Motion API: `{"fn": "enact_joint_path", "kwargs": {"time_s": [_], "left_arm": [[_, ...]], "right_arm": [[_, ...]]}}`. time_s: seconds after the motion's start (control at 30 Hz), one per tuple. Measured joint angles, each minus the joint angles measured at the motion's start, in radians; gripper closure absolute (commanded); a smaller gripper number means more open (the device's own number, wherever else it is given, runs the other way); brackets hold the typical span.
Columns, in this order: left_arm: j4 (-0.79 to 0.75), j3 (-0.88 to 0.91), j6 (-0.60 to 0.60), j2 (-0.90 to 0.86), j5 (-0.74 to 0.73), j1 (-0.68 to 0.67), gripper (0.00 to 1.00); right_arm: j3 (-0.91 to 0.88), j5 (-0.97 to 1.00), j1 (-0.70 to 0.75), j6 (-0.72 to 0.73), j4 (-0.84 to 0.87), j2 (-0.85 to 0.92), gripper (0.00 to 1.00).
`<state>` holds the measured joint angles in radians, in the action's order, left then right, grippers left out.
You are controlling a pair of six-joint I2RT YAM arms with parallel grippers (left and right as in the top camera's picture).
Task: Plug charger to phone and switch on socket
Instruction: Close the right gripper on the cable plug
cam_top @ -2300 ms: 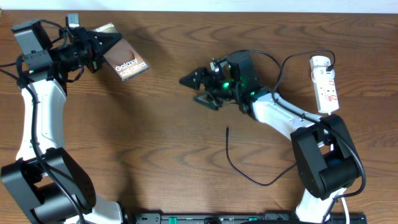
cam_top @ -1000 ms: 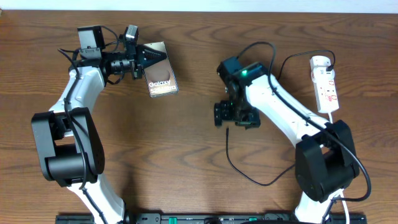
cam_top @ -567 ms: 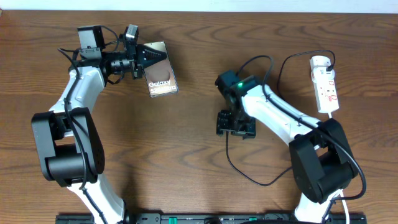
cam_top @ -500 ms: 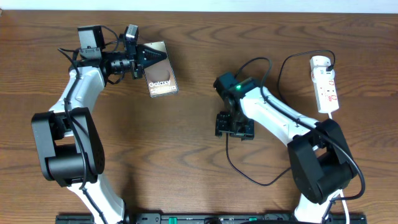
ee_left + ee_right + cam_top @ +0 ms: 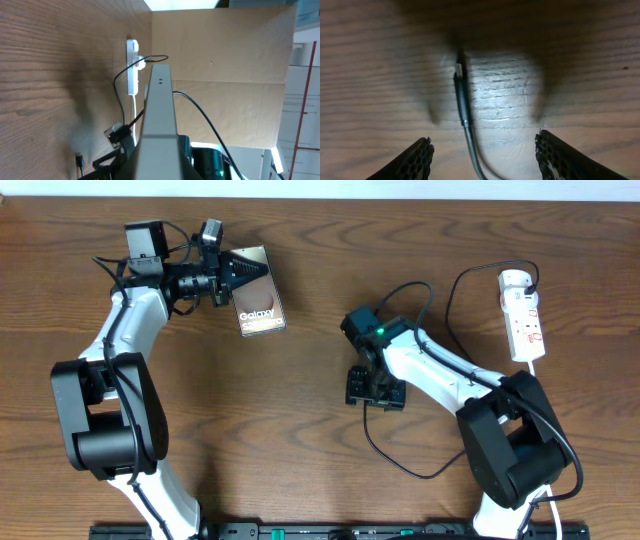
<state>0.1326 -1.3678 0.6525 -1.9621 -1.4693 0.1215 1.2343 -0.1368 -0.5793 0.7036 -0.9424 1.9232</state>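
My left gripper (image 5: 228, 278) is shut on the phone (image 5: 258, 305) and holds it at one end above the table's back left. The phone has a bronze face with white "Galaxy" lettering. In the left wrist view the phone (image 5: 159, 110) shows edge-on between my jaws (image 5: 158, 159). My right gripper (image 5: 376, 388) points down, open, over the free end of the charger cable (image 5: 368, 430). In the right wrist view the plug tip (image 5: 459, 74) lies on the wood ahead of my open right gripper (image 5: 482, 142), left of midway between its fingers. The socket (image 5: 523, 315) lies at the far right.
The black cable loops toward the front (image 5: 412, 476) and back up to the socket. A white cord leaves the socket toward the front right. The socket (image 5: 132, 67) and plug tip (image 5: 79, 161) also show in the left wrist view. A cardboard wall (image 5: 225, 50) stands behind the table.
My left arm swung right with the phone, then held still. My right gripper turned downward and came to the cable's free end, shifting slightly left over the plug tip.
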Motion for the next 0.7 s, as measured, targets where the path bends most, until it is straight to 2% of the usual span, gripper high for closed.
{"fn": "enact_joint_path", "kwargs": {"time_s": [0.7], "left_arm": [[-0.003,0.0,-0.021,0.0,0.0,0.0,0.93]], "right_arm": [[0.0,0.012,0.0,-0.008,0.066,0.026,0.44]]}}
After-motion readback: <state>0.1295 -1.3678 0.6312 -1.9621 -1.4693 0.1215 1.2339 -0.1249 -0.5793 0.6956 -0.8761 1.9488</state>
